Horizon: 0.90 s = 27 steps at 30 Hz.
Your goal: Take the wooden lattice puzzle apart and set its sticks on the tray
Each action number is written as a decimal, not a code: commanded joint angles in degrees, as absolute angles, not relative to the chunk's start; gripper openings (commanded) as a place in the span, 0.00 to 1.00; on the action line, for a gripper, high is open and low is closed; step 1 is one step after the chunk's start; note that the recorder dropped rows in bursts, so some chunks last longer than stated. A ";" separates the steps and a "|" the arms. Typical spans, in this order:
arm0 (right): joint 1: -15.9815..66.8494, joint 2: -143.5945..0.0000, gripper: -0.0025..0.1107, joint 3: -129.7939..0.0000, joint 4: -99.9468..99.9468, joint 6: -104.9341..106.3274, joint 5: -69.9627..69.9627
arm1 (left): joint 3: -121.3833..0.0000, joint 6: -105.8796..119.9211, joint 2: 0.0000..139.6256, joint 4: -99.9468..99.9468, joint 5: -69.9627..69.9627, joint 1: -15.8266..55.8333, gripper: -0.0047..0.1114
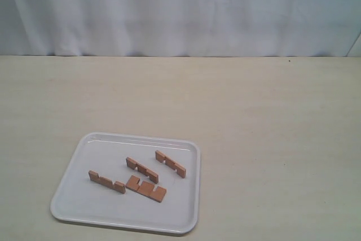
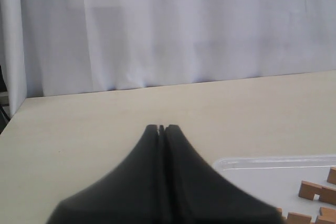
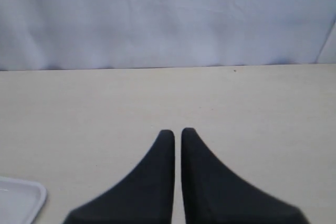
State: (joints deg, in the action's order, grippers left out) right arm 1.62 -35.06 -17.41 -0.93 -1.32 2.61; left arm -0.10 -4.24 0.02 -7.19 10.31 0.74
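The white tray (image 1: 79,196) lies on the table at the front left in the exterior view. Several reddish-brown notched sticks lie apart on it: one at the left (image 1: 106,182), one in the middle (image 1: 141,169), one at the right (image 1: 170,163) and one flat near the front (image 1: 146,188). No assembled lattice puzzle shows. Neither gripper appears in the exterior view. My left gripper (image 2: 161,128) is shut and empty, above bare table beside the tray's corner (image 2: 262,169). My right gripper (image 3: 177,131) is shut with a hairline gap, holding nothing.
A pale wooden table (image 1: 254,111) stretches back to a white curtain (image 1: 180,9). A tray corner (image 3: 21,198) shows at the edge of the right wrist view. Stick ends (image 2: 315,191) peek into the left wrist view.
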 commanded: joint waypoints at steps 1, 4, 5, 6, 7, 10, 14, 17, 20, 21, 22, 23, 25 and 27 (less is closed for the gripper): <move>-1.55 -27.12 0.06 -7.76 -0.50 0.00 -4.40 | -0.07 -4.54 0.00 -6.83 10.01 0.58 0.04; -1.55 -21.94 0.06 -3.45 -0.50 1.51 -5.59 | -0.07 -4.54 0.00 -6.83 10.01 0.58 0.04; -1.55 -20.05 0.06 -2.21 -0.50 2.01 -5.73 | -0.07 -4.54 0.00 -6.83 10.01 0.58 0.04; -1.55 -18.23 0.06 -1.11 -0.50 2.34 -5.85 | -0.07 -4.54 0.00 -6.83 10.01 0.58 0.04; -1.55 -16.42 0.06 -0.13 -0.50 2.33 -5.85 | -0.07 -4.54 0.00 -6.83 10.01 0.58 0.04; -1.55 -11.78 0.06 0.00 -0.50 2.64 -3.64 | -0.07 -4.54 0.00 -6.83 10.01 0.58 0.04; -2.51 -6.11 0.06 0.00 -0.50 3.48 1.89 | -0.07 -4.54 0.00 -6.83 10.01 0.58 0.04; -3.47 -2.58 0.06 0.00 -0.50 3.51 4.55 | -0.07 -4.54 0.00 -6.83 10.01 0.58 0.04; -3.47 0.00 0.06 0.00 -0.70 3.51 6.81 | -0.07 -4.54 0.00 -6.83 10.01 0.58 0.04; -3.47 0.00 0.06 0.00 -0.70 3.51 7.53 | -0.07 -4.54 0.00 -6.83 10.01 0.58 0.04; -3.32 0.00 0.06 0.00 -0.70 3.51 8.03 | -0.07 -4.54 0.00 -6.83 10.01 0.58 0.04; -3.22 0.00 0.06 0.00 -0.70 3.51 8.45 | -0.07 -4.54 0.00 -6.83 10.01 0.58 0.04; -3.22 0.00 0.06 0.00 -0.81 3.51 8.83 | -0.07 -4.54 0.00 -6.83 10.01 0.58 0.04; -3.22 0.00 0.06 0.00 -0.92 3.51 8.83 | -0.07 -4.54 0.00 -6.83 10.01 0.58 0.04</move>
